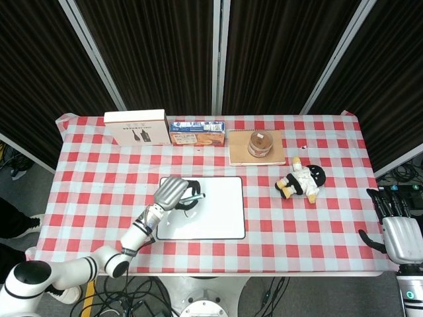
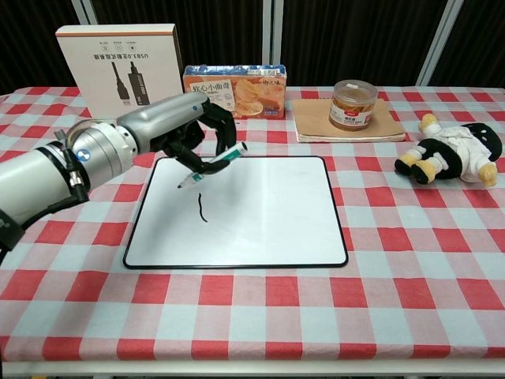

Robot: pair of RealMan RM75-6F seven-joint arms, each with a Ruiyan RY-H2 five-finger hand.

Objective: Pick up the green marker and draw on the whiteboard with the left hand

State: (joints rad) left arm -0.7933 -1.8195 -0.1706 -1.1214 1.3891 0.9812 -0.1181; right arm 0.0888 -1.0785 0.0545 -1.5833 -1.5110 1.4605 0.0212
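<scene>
My left hand [image 2: 177, 126] [image 1: 173, 192] holds the green marker [image 2: 211, 164] [image 1: 192, 197] over the far left part of the whiteboard [image 2: 260, 225] [image 1: 215, 218]. The marker slants, its tip down to the left near the board's far left corner. A short dark stroke [image 2: 201, 208] marks the board just below the tip. My right hand [image 1: 395, 228] hangs off the table's right edge with fingers spread and nothing in it; the chest view does not show it.
Along the back stand a white cable box [image 2: 120, 71], a snack box [image 2: 234, 91] and a jar [image 2: 353, 104] on a brown notebook [image 2: 316, 120]. A plush doll [image 2: 451, 151] lies at the right.
</scene>
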